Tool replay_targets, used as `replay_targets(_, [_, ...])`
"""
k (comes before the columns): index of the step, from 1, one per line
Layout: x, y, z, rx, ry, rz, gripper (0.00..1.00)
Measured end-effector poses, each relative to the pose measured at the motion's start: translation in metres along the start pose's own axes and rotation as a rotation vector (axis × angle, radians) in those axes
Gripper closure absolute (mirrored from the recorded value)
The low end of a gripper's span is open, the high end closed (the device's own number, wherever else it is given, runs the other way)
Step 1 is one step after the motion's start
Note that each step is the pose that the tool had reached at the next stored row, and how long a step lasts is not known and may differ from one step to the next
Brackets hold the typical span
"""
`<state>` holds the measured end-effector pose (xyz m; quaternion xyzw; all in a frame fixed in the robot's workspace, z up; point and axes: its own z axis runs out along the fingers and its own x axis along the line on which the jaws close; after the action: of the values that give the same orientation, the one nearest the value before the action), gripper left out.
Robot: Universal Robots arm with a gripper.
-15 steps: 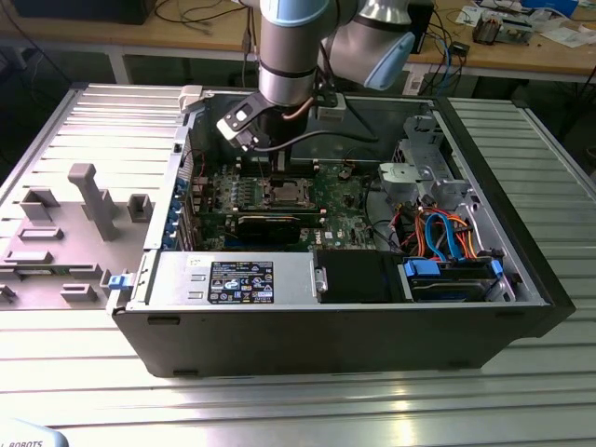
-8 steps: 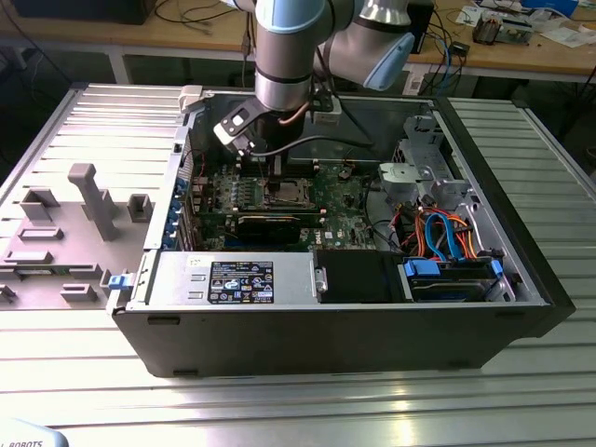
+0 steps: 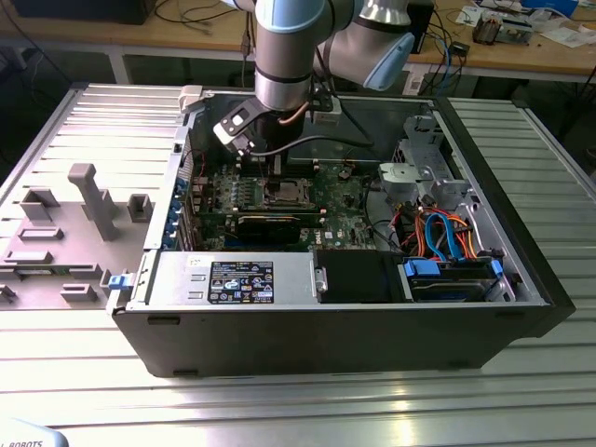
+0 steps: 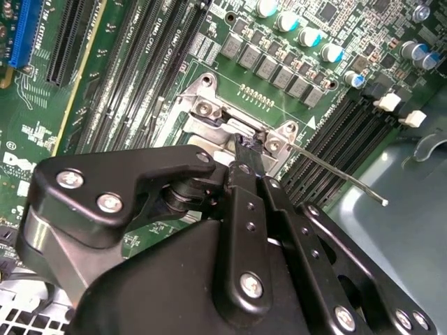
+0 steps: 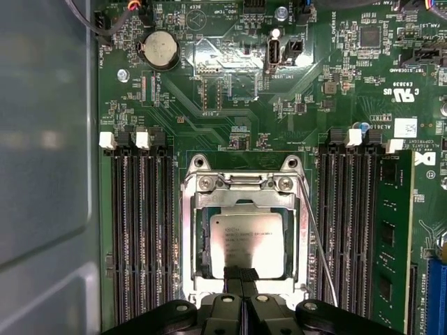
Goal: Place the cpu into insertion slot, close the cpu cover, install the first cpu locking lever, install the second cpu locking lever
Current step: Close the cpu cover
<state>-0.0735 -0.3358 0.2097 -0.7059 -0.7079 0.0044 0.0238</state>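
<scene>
while the cpu [image 5: 246, 241] lies in the insertion slot [image 3: 285, 194] with the cpu cover [image 5: 244, 198] seemingly down around it, the gripper [image 5: 241, 273], fingers pressed together and empty, touches the cover's edge; in the exterior view the slot sits at 6 o'clock from it, a thin lever [image 5: 319, 251] loose beside.

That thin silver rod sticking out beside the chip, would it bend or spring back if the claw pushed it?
Probably springy: the locking lever is a thin bare wire, anchored at one end by the cpu cover, its other end free. Likely light, and slippery, being smooth metal. The claw might slide off it.
</scene>
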Motion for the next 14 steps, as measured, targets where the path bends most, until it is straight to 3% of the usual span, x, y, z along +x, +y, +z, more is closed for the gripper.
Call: replay_targets(14, [0.0, -0.0019, -0.0002, 0.0002, -0.0003, -0.004, 0.89])
